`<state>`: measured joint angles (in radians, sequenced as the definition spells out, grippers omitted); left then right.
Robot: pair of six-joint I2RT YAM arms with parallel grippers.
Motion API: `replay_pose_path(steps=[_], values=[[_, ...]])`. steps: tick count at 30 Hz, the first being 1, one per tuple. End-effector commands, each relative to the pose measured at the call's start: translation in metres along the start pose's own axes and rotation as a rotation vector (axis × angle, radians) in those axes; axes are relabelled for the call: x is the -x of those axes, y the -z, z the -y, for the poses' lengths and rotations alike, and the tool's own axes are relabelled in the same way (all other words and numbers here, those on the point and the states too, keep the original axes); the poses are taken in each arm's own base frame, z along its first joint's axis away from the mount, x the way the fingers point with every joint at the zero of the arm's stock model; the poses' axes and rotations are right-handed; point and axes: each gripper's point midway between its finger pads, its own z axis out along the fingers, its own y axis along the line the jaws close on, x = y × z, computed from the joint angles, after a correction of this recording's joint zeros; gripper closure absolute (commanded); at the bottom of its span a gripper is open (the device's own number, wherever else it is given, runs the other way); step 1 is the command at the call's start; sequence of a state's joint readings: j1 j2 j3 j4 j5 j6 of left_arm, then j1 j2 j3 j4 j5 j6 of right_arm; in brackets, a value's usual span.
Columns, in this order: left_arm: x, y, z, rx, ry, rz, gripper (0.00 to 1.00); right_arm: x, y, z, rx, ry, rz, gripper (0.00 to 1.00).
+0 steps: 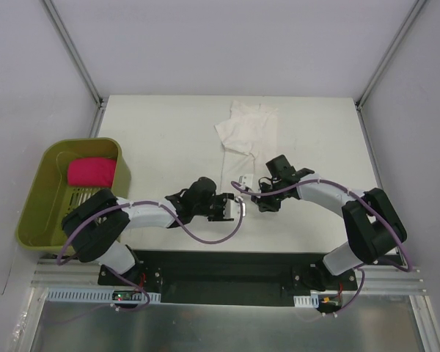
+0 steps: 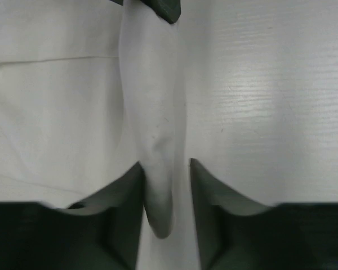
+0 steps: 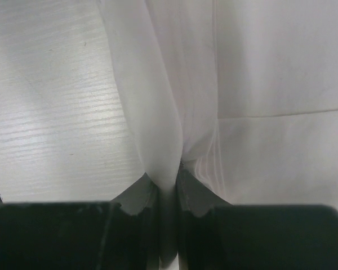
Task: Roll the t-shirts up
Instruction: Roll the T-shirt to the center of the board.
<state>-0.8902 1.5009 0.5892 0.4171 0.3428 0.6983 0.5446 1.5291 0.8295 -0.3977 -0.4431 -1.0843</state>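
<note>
A white t-shirt (image 1: 246, 128) lies folded into a narrow strip on the white table, running from the back towards the arms. Its red print is hidden. Both grippers meet at its near end. My right gripper (image 1: 264, 199) is shut on a raised fold of the t-shirt (image 3: 158, 101), the cloth pinched between the fingertips (image 3: 168, 177). My left gripper (image 1: 238, 207) is open around the same raised ridge of cloth (image 2: 152, 101). The ridge touches one finger (image 2: 124, 191) and leaves a gap to the other. The left gripper's midpoint (image 2: 165, 174) lies over the cloth's tip.
An olive-green bin (image 1: 37, 198) stands at the table's left edge with a pink rolled cloth (image 1: 90, 172) inside. Metal frame posts (image 1: 73, 51) rise at the back corners. The right gripper's fingertip (image 2: 166, 8) shows at the top of the left wrist view.
</note>
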Motion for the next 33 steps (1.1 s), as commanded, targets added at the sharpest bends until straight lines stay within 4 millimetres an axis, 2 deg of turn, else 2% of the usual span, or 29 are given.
replay_pose_path(steps=[1, 4, 7, 13, 18, 20, 21, 26, 29, 33], values=[[0.021, -0.01, -0.009, -0.031, 0.005, 0.026, 0.76, 0.002, 0.004, -0.011, 0.046, -0.022, 0.014, 0.93], [0.015, -0.003, -0.003, -0.081, 0.072, -0.033, 0.91, -0.002, 0.009, -0.016, 0.06, -0.047, 0.014, 0.93], [0.01, 0.008, 0.005, -0.129, 0.169, -0.057, 0.99, -0.004, 0.018, -0.028, 0.112, -0.074, 0.038, 0.93], [0.019, 0.027, 0.022, -0.281, 0.368, -0.064, 1.0, -0.01, 0.037, -0.07, 0.371, -0.122, 0.045, 0.92], [0.017, 0.028, 0.002, -0.343, 0.562, -0.051, 1.0, -0.012, 0.053, -0.088, 0.526, -0.186, 0.041, 0.92], [0.013, 0.028, -0.004, -0.36, 0.629, -0.06, 1.0, -0.011, 0.052, -0.082, 0.561, -0.212, 0.05, 0.92], [0.016, 0.025, -0.009, -0.376, 0.654, -0.053, 1.0, -0.011, 0.056, -0.086, 0.6, -0.246, 0.039, 0.92], [0.022, 0.023, -0.013, -0.468, 0.723, -0.019, 1.0, -0.009, 0.058, -0.077, 0.679, -0.343, 0.045, 0.94], [0.013, 0.02, -0.011, -0.501, 0.757, -0.035, 1.0, -0.01, 0.057, -0.07, 0.71, -0.389, 0.047, 0.94], [-0.002, 0.016, -0.021, -0.497, 0.818, -0.07, 1.0, -0.012, 0.051, -0.063, 0.756, -0.45, 0.034, 0.95]])
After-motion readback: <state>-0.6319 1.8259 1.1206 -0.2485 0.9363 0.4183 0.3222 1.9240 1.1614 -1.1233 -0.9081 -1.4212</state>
